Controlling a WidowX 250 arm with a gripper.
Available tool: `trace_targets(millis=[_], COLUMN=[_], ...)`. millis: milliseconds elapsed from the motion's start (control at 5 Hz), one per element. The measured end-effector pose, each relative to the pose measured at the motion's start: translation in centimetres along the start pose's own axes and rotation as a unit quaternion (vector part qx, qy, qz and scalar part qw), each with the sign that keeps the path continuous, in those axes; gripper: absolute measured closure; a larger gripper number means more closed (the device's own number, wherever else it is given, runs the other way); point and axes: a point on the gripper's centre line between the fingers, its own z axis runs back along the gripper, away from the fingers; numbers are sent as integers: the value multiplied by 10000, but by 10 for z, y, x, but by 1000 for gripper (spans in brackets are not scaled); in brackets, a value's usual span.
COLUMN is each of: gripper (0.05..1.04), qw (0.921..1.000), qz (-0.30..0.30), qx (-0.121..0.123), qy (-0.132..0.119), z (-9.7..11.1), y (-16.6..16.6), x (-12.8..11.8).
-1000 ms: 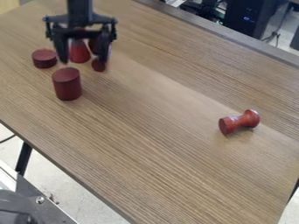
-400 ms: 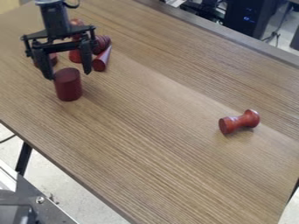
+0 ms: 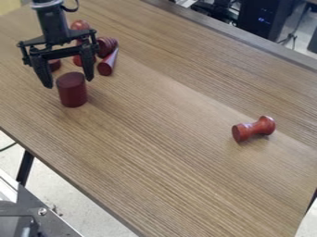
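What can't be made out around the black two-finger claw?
Camera view:
Dark red piece: full shape, behind the claw.
Ball-topped red piece: middle, behind the claw.
Upright dark red cylinder: underside and far side, behind its own body.
Black arm: upper part, cut off by the top edge.

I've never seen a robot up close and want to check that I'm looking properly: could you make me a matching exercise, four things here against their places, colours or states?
1. Gripper
2. Cylinder
3. Spool-shaped piece
4. Table

A. Brown, with wood grain
B. Lying on its side, away from the other red pieces
C. Black, with its fingers spread apart
D. Dark red, standing upright

Right pairs: 1-C, 2-D, 3-B, 4-A
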Motion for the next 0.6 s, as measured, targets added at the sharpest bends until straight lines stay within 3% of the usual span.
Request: trace_targets(millis=[400, 600], gripper=[83, 83], qw=[9997, 9986], qz=[-111, -374], qx=[211, 363], qy=[68, -53], z=[-2, -7], y=[-5, -15], x=[5, 5])
